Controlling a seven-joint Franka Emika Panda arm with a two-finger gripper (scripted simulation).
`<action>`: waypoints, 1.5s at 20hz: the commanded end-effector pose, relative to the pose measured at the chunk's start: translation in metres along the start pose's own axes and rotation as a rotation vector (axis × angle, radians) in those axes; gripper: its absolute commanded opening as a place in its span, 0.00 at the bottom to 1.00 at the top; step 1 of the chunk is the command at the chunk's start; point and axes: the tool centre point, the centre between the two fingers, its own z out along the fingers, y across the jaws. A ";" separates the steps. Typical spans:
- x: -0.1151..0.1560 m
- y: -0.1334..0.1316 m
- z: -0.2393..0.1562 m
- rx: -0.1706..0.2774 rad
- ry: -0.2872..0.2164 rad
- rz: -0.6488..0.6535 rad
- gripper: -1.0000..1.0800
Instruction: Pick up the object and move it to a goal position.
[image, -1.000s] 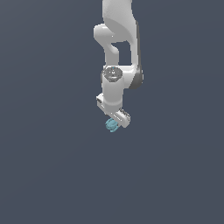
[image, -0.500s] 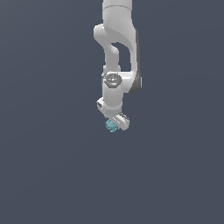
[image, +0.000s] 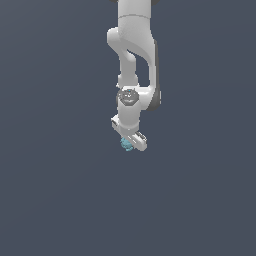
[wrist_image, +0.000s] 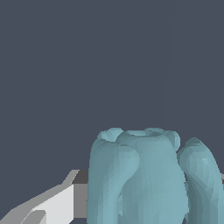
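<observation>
The object (image: 126, 144) is a small light teal-blue lumpy thing, seen in the exterior view just under the white hand, mostly covered by it. My gripper (image: 130, 144) is open around it at the lower end of the white arm. In the wrist view the object (wrist_image: 146, 179) fills the near field, a ribbed teal lump with darker grooves. One grey-white finger (wrist_image: 57, 203) stands open at its left side; a sliver of the other finger shows at the right edge.
A plain dark grey-blue background (image: 50, 190) surrounds the arm in both views. No other objects, edges or markers show.
The arm has come down over the object; the hand's angle looks a little changed. The object is not held yet.
</observation>
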 end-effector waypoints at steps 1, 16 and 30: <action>0.000 0.001 0.001 -0.001 0.000 0.001 0.00; 0.001 0.000 -0.018 0.000 0.000 0.000 0.00; 0.006 0.001 -0.135 -0.001 0.000 0.002 0.00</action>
